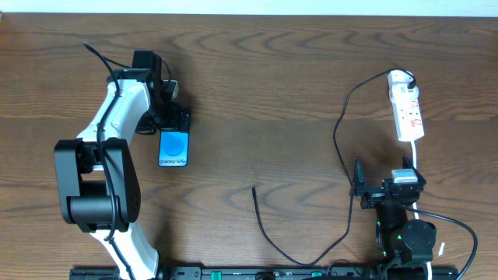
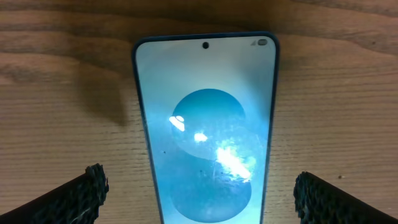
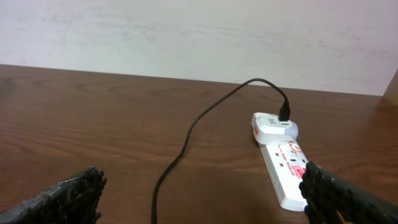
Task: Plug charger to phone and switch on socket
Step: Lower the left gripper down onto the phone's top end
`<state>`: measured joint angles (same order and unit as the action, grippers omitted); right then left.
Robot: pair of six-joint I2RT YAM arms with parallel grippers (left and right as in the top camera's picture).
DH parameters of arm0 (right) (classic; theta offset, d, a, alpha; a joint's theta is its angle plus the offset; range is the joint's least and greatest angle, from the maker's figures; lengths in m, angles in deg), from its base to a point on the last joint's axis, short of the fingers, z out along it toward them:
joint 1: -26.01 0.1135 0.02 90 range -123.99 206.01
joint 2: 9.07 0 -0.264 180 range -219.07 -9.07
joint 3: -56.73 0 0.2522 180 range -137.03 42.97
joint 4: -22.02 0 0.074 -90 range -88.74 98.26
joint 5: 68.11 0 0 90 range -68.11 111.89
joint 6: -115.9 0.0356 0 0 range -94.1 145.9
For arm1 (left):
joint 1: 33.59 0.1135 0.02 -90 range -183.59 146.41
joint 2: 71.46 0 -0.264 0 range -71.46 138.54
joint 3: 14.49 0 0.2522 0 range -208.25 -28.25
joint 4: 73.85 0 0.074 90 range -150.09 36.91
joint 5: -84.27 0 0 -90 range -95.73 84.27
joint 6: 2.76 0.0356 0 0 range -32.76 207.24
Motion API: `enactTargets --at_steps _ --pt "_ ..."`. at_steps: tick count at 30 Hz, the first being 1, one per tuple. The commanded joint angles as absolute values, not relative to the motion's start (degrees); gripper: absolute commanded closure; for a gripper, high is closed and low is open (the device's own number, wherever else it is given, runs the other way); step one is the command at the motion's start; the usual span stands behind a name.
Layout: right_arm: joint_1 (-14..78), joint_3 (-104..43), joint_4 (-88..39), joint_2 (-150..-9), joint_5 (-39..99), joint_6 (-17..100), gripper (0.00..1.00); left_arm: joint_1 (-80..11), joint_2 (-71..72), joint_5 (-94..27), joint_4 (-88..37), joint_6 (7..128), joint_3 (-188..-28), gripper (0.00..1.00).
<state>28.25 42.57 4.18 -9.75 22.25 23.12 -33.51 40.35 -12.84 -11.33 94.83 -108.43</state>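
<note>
The phone (image 1: 174,148) lies flat on the wooden table, blue screen up, and fills the left wrist view (image 2: 205,124). My left gripper (image 1: 175,123) hovers over its far end, open, with a fingertip (image 2: 93,190) on either side of the phone and not touching it. The white socket (image 1: 408,113) lies at the far right, also seen in the right wrist view (image 3: 285,169). The charger (image 1: 340,140) runs from a white adapter (image 3: 273,125) on the socket down the table, and its free tip (image 1: 254,189) rests on bare wood. My right gripper (image 1: 387,185) is open well above the table, in front of the socket.
The socket's white cord (image 1: 419,159) runs toward the right arm's base. The charger loops close to the front edge (image 1: 311,260). A pale wall (image 3: 186,31) backs the table. Bare wood (image 1: 264,101) lies between the phone and the socket.
</note>
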Motion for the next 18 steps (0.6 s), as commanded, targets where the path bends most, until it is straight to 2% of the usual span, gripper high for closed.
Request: enactTargets --at_steps 1,18 --pt "28.7 42.7 3.9 -9.4 21.8 22.4 0.01 -34.2 40.8 -11.0 -11.5 95.6 -108.2 0.02" --pt "28.7 42.7 3.9 -9.4 21.8 22.4 0.01 -36.1 40.8 -11.0 -14.4 95.6 -105.0 0.02"
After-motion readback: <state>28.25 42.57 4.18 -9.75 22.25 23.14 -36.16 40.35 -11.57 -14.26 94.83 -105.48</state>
